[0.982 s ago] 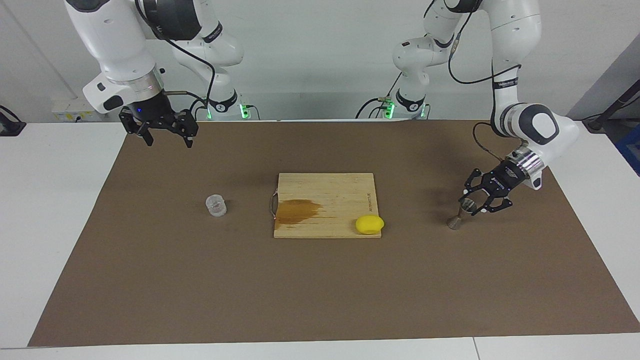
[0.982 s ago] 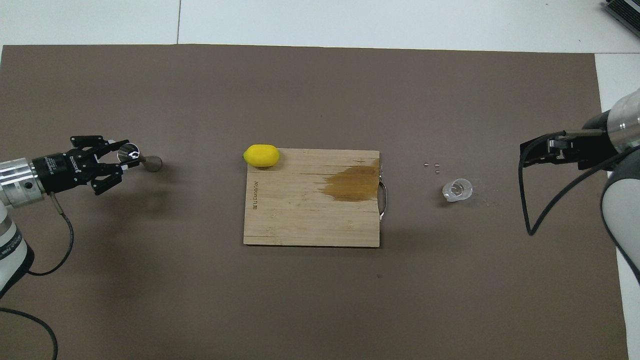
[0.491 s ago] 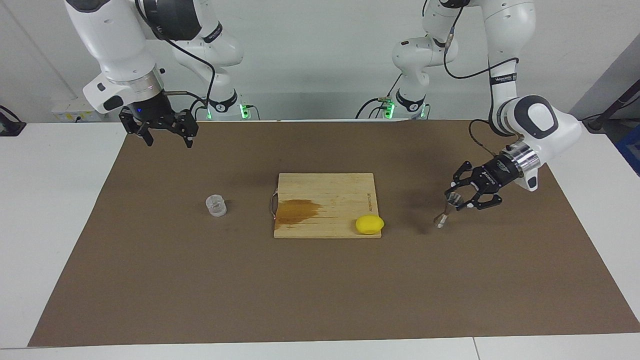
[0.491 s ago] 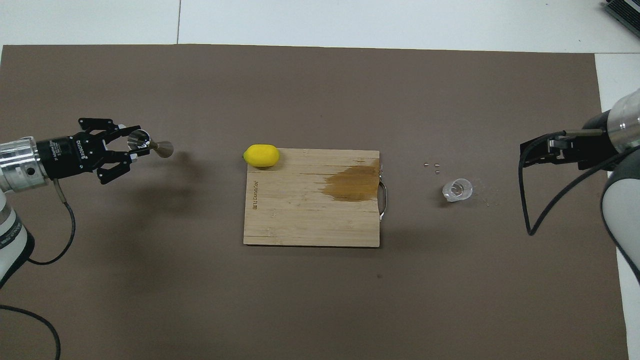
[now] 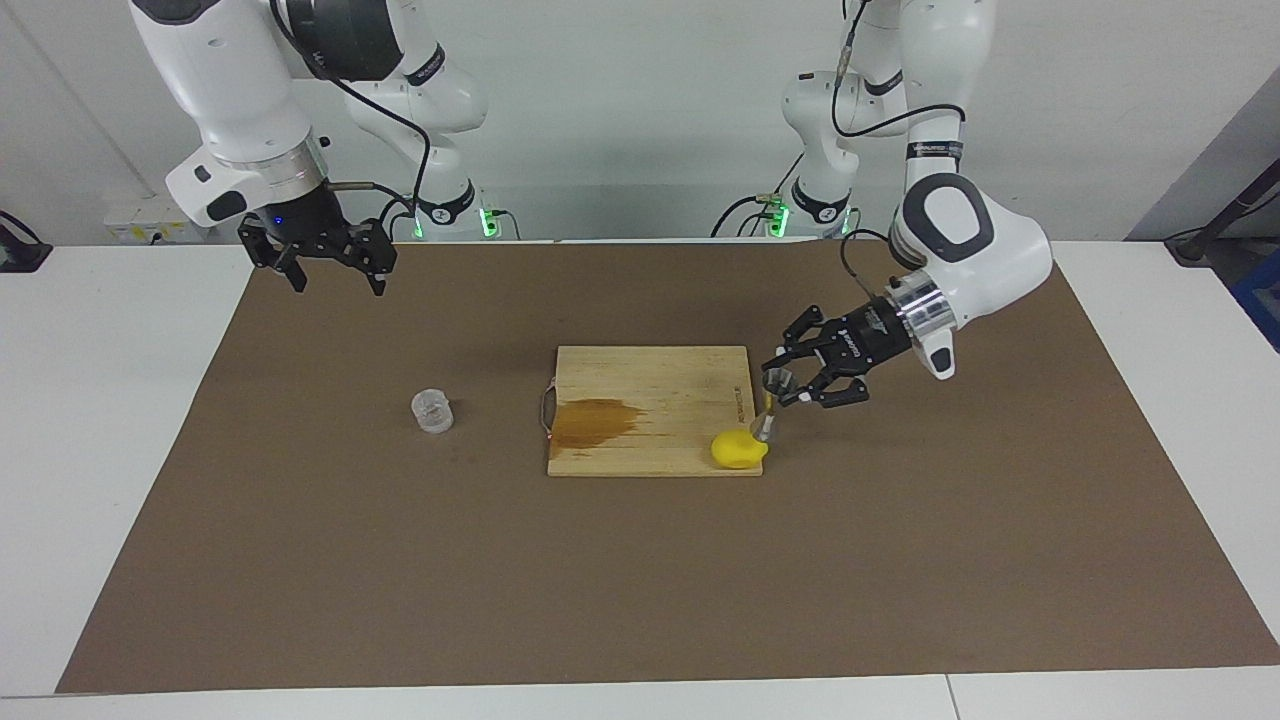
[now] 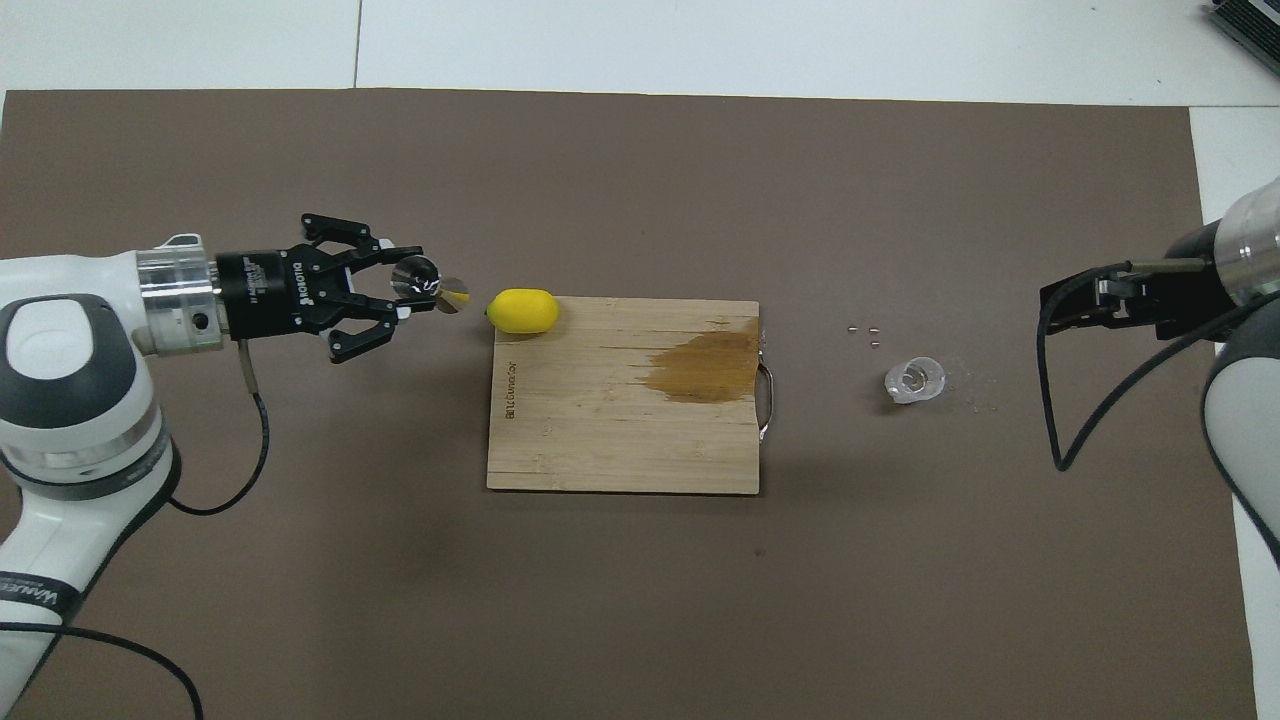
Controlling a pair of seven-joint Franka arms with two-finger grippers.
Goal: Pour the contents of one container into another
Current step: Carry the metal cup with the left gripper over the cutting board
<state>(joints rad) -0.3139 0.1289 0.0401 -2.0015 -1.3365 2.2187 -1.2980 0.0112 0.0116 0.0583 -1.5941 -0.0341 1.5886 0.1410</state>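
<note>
1. We take the cutting board [image 5: 650, 410] on the worktop [image 5: 640, 600] as our landmark. Since half a second ago, the left gripper [image 5: 783, 390] has travelled from well out at the left arm's end of the worktop to just beside the board's edge at that end.
2. This gripper pinches the steel jigger [image 5: 769, 405] by its upper cone; the jigger hangs tilted in the air, its lower cone close above the lemon [image 5: 739, 449] on the board's corner.
3. The clear cup [image 5: 432, 411] has not moved. It stands upright on the worktop off the board's handle end, toward the right arm's side, with a few small specks [image 6: 864, 332] lying near it.
4. The right gripper [image 5: 334, 262] waits with fingers spread, raised above the worktop toward the right arm's end, not touching the cup.
5. We judge that the jigger is being carried in over the board; nothing is poured yet, and the cup remains unlifted.
</note>
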